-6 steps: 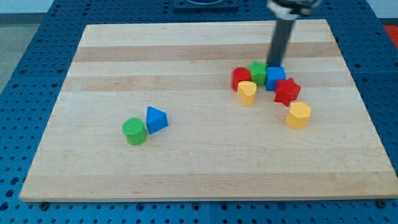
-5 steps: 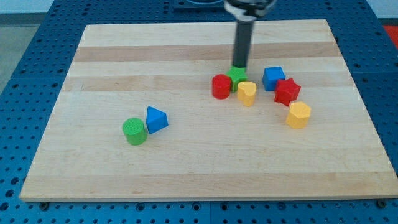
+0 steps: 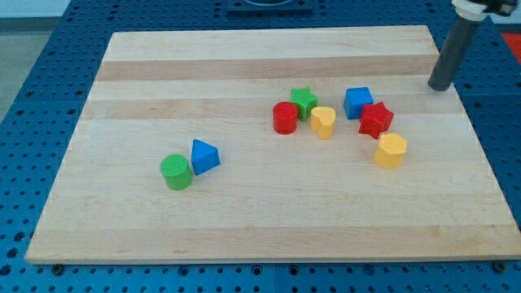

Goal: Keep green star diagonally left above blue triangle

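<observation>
The green star (image 3: 304, 102) lies right of the board's centre, touching a red cylinder (image 3: 285, 117) on its left and a yellow block (image 3: 323, 122) on its right. The blue triangle (image 3: 203, 155) lies at the lower left, next to a green cylinder (image 3: 175, 172). The star is up and to the right of the triangle, far from it. My tip (image 3: 439, 86) is at the board's upper right edge, well to the right of the star and apart from every block.
A blue cube (image 3: 357, 102), a red star (image 3: 375, 120) and a yellow hexagonal block (image 3: 391, 150) cluster right of the green star. The wooden board (image 3: 244, 65) lies on a blue perforated table.
The rod pushed the green star and red cylinder leftward away from the blue cube, then swung away to the board's upper right edge. The other blocks have not moved.
</observation>
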